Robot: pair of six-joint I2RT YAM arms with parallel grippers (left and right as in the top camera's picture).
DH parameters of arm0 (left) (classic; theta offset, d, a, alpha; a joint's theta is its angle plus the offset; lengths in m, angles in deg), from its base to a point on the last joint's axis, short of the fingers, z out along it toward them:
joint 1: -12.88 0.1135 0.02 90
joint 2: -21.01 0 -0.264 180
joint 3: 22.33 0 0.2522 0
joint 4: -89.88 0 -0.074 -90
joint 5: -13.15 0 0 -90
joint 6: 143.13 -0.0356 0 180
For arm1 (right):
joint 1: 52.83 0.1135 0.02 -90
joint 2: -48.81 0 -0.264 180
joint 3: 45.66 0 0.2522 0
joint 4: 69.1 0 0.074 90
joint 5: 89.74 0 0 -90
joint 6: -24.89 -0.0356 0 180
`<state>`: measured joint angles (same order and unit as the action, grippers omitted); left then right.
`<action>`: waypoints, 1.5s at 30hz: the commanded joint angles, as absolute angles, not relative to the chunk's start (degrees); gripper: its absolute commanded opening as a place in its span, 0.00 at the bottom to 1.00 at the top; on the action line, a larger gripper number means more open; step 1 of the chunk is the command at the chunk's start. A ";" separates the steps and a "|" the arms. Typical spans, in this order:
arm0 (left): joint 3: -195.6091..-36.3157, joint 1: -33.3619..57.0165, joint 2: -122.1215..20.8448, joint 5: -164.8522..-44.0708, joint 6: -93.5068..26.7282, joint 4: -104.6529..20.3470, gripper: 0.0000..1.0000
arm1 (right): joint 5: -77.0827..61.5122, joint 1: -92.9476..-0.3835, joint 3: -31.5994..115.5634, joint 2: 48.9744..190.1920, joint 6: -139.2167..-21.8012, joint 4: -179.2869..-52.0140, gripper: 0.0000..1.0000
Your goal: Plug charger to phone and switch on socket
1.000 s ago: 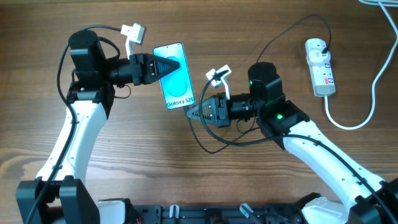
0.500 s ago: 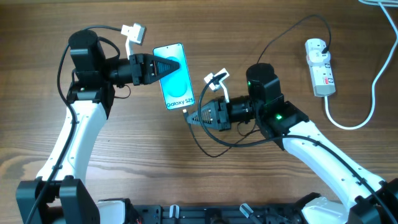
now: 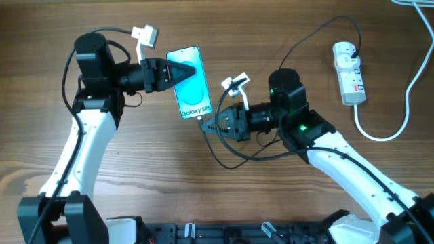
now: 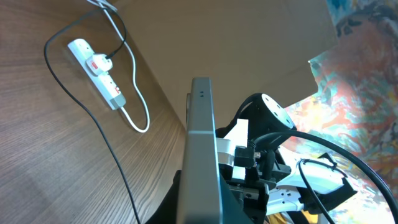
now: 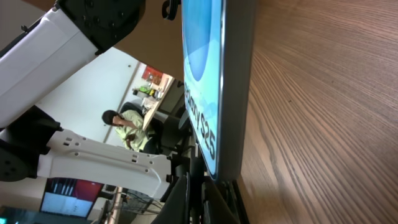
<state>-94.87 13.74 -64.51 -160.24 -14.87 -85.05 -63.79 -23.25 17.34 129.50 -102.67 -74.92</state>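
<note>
The phone (image 3: 190, 85) with a cyan screen and "Galaxy S25" band is held off the table. My left gripper (image 3: 171, 73) is shut on its upper end. It shows edge-on in the left wrist view (image 4: 200, 143) and as a blue screen in the right wrist view (image 5: 205, 74). My right gripper (image 3: 208, 125) is shut on the charger (image 3: 234, 157) tip, right at the phone's lower end (image 5: 198, 186). The black cable loops back under the right arm. The white socket (image 3: 348, 72) lies at the far right, with a plug in it; it also shows in the left wrist view (image 4: 96, 68).
A thick white cord (image 3: 407, 102) curls from the socket toward the top right edge. A thin black cable (image 3: 319, 34) runs from the socket toward the right arm. Wood table (image 3: 169, 183) lies all round the arms.
My right gripper has barely moved with the charger tip, still close to the phone's lower end. The left arm and phone have stayed still.
</note>
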 commanded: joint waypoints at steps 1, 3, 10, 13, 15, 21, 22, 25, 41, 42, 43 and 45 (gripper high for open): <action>-95.77 14.00 -64.16 -160.79 -15.11 -85.44 0.04 | -62.70 -23.01 17.47 130.09 -104.18 -73.63 0.05; -95.77 14.00 -64.16 -160.79 -15.13 -85.44 0.04 | -62.57 -23.01 17.47 130.09 -104.20 -73.67 0.05; -95.77 14.00 -64.16 -160.76 -15.13 -85.44 0.04 | -62.79 -22.98 17.47 130.09 -104.20 -76.49 0.05; -95.77 14.00 -64.16 -160.76 -15.13 -85.44 0.04 | -62.77 -22.98 17.47 130.09 -104.22 -76.23 0.05; -95.77 14.00 -64.16 -160.76 -15.13 -85.44 0.04 | -62.77 -22.98 17.47 130.09 -104.27 -75.82 0.05; -95.77 14.00 -64.16 -160.79 -15.13 -85.44 0.04 | -62.77 -22.98 17.47 130.09 -105.21 -73.87 0.05; -95.77 14.00 -64.16 -160.79 -15.13 -85.44 0.04 | -62.72 -23.01 17.47 130.09 -105.23 -73.87 0.04; -95.77 14.00 -64.16 -160.79 -15.13 -85.44 0.04 | -62.59 -23.01 17.47 131.00 -105.80 -73.06 0.05; -95.77 16.32 -64.16 -157.99 8.87 -108.76 0.04 | -75.16 -22.83 14.48 134.00 -104.09 -53.94 0.05; -95.77 16.32 -64.16 -157.99 8.87 -108.76 0.04 | -75.71 -22.94 14.48 134.00 -104.14 -52.98 0.04; -95.77 16.32 -64.16 -158.01 8.87 -108.76 0.04 | -75.75 -23.66 14.48 134.02 -104.11 -53.30 0.05; -95.77 16.32 -64.16 -158.01 8.89 -108.74 0.04 | -75.75 -25.67 14.48 134.02 -104.86 -53.33 0.04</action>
<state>-94.94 16.12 -64.62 -158.32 7.93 -108.50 -73.80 -23.68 14.56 133.78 -104.94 -53.63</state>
